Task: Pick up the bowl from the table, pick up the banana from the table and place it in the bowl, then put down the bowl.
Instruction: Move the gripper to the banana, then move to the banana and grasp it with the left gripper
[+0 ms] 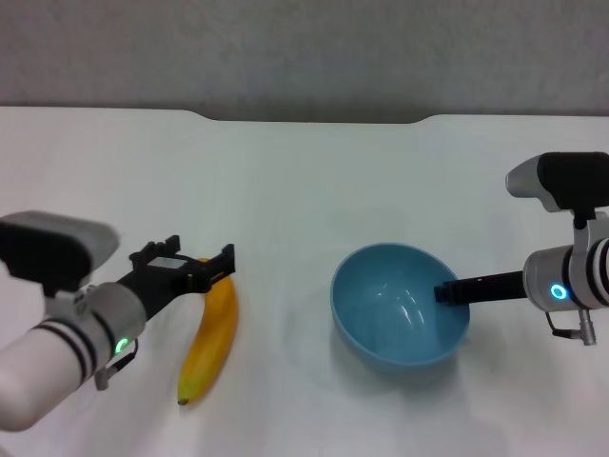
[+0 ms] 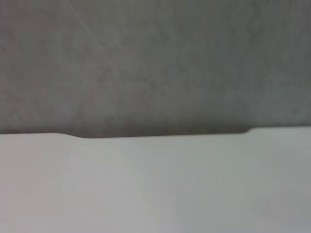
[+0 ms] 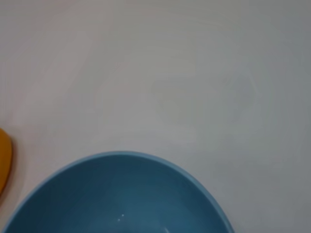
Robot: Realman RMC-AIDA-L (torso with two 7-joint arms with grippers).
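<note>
The light-blue bowl (image 1: 395, 309) is right of centre on the white table (image 1: 304, 181). My right gripper (image 1: 452, 292) reaches in from the right and is shut on the bowl's right rim, with one dark finger inside it. I cannot tell whether the bowl is off the table. The bowl's inside fills the lower part of the right wrist view (image 3: 116, 194). The yellow banana (image 1: 211, 338) lies on the table at the left, dark tip toward me. My left gripper (image 1: 195, 262) is open just over the banana's far end. A sliver of the banana shows in the right wrist view (image 3: 4, 160).
The table's far edge has a shallow notch (image 1: 314, 120) in front of a grey wall (image 1: 304, 48). The left wrist view shows only bare tabletop (image 2: 155, 184) and the wall.
</note>
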